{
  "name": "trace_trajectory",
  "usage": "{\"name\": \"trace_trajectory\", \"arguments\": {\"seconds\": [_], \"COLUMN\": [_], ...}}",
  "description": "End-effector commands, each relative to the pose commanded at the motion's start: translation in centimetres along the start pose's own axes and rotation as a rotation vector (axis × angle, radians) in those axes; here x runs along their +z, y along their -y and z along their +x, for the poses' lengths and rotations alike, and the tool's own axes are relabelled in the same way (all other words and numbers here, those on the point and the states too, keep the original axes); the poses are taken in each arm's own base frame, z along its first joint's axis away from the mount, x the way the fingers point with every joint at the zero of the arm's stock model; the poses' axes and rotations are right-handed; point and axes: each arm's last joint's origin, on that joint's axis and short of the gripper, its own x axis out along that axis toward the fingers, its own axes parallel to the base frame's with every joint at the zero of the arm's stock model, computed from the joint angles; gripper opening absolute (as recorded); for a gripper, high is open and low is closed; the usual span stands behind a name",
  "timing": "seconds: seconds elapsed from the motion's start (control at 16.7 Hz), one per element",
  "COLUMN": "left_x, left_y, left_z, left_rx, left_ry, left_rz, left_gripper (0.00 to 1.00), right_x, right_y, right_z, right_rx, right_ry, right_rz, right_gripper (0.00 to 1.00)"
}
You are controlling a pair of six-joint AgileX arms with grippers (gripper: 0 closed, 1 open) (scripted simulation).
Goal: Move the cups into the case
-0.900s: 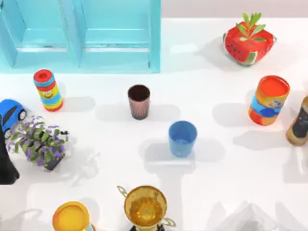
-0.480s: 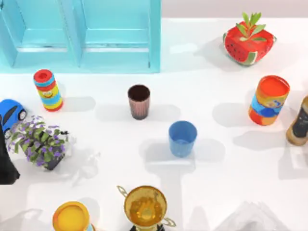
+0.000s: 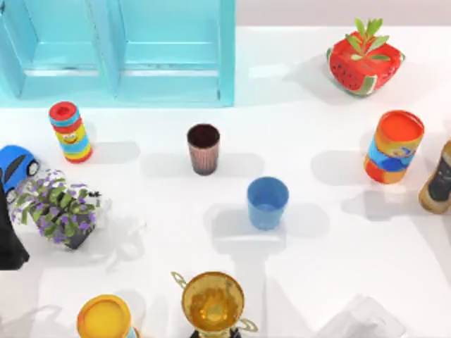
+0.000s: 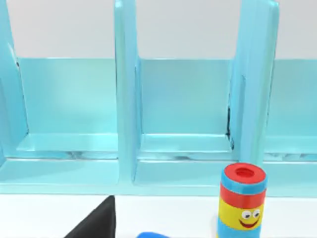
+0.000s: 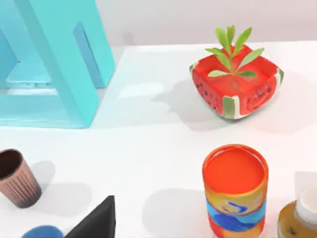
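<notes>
At bench centre, you have the ribbed maroon tumbler [image 3: 204,148] nearer the left tool [image 3: 10,239], the plain blue plastic tumbler [image 3: 267,203] at its four o'clock, and the turquoise panelled case [image 3: 169,88] at eleven; I cannot tell either tool's grip.

Little of the AgileX body is on show. The left arm [image 3: 8,243] appears in the top view as a matte black, tapering mass with a smooth surface and an angled, pointed lower corner. In the left wrist view a black wedge [image 4: 96,220] with a flat, sloping face and a straight vertical edge belongs to the left gripper; its finish is dull and unmarked. In the right wrist view a like black wedge [image 5: 96,220] of the right gripper has the same triangular outline and plain dark finish.
</notes>
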Motion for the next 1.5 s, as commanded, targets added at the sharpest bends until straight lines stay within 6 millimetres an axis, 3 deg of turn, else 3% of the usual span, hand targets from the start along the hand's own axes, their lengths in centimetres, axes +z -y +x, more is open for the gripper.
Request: {"name": "trace_trajectory", "arguments": {"seconds": [0.3, 0.48, 0.6, 0.78, 1.02, 1.26, 1.5], "left_x": [0.0, 0.0, 0.0, 0.0, 0.0, 0.0, 0.0], "left_y": [0.0, 0.0, 0.0, 0.0, 0.0, 0.0, 0.0], "left_z": [0.0, 0.0, 0.0, 0.0, 0.0, 0.0, 0.0], "left_rx": [0.000, 0.000, 0.000, 0.000, 0.000, 0.000, 0.000], "left_ry": [0.000, 0.000, 0.000, 0.000, 0.000, 0.000, 0.000], "left_rz": [0.000, 0.000, 0.000, 0.000, 0.000, 0.000, 0.000], "left_gripper": [1.00, 1.00, 1.00, 1.00, 1.00, 1.00, 1.00], "right_x": [7.5, 10.3, 11.0, 10.6, 8.0, 4.8, 2.4], "right_y": [-4.8, -8.7, -11.5, -15.6, -20.1, -22.8, -23.9], "right_z": [5.5, 10.7, 14.4, 19.6, 24.9, 28.0, 29.3], "right_rx": [0.030, 0.004, -0.027, -0.083, -0.162, -0.226, -0.264], "right_ry": [-0.319, -0.503, -0.610, -0.734, -0.831, -0.860, -0.856], "right_rz": [0.050, 0.061, 0.061, 0.052, 0.037, 0.032, 0.036], "right_gripper": [1.00, 1.00, 1.00, 1.00, 1.00, 1.00, 1.00]}}
